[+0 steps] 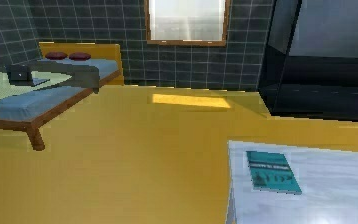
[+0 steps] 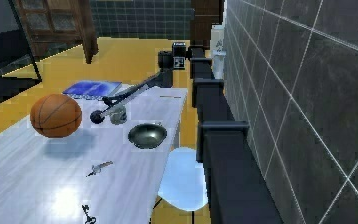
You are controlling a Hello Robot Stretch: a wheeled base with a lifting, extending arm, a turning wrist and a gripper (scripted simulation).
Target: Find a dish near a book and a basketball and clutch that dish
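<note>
A round metal dish sits on the white table near its right side. An orange basketball rests to the left of the dish, and a blue book lies beyond the ball near the table's far edge. The gripper slants across the table between the book and the dish. The dark arm rises along the table's right side. The gripper reaches from its far end back over the table; I cannot tell whether it holds anything.
A pale chair stands against the table's right side. Small thin items lie on the near tabletop. A grey tiled wall runs along the right. Ahead are a bed, yellow floor, and a teal book on a white table.
</note>
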